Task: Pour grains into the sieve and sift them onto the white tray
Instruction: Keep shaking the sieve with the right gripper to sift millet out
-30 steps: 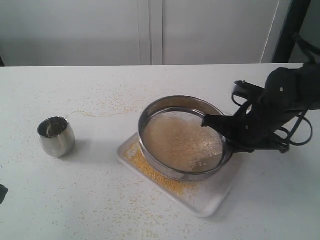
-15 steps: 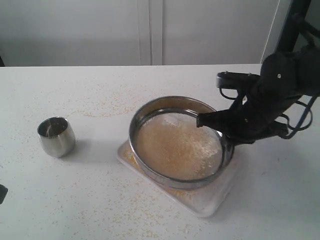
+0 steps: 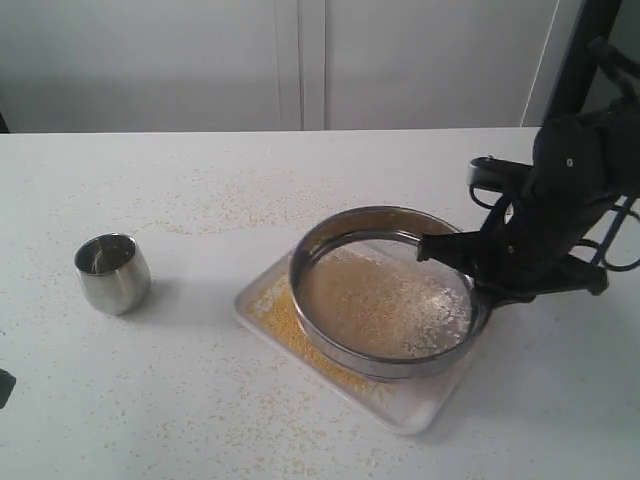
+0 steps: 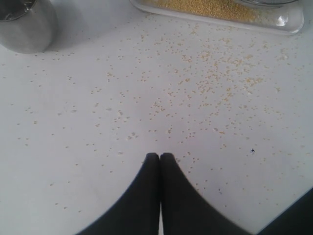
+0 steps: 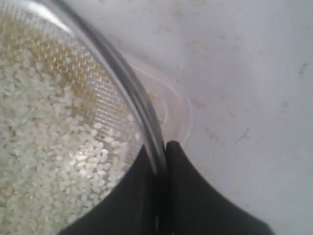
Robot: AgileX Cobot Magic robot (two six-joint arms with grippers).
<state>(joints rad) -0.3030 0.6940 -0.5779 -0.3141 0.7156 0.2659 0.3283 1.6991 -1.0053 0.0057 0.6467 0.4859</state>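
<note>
Shifted rightward, the sieve point(image 3: 385, 367) holds whitish grains point(image 3: 400, 305); right gripper point(image 5: 159, 149) pinches its rim, left gripper point(image 4: 160, 156) closed empty.

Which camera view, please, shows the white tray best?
The exterior view: the white tray shows most of its outline beneath the sieve, yellow granules on it. The left wrist view shows only one rim strip; the right wrist view only a rounded corner.

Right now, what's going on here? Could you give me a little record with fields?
sieve: over the white tray, gripped by its rim
right gripper: shut on the sieve rim
left gripper: shut, empty, above the table
in the sieve: whitish grains
on the tray: fine yellow granules
steel cup: upright, apart on the table
</note>
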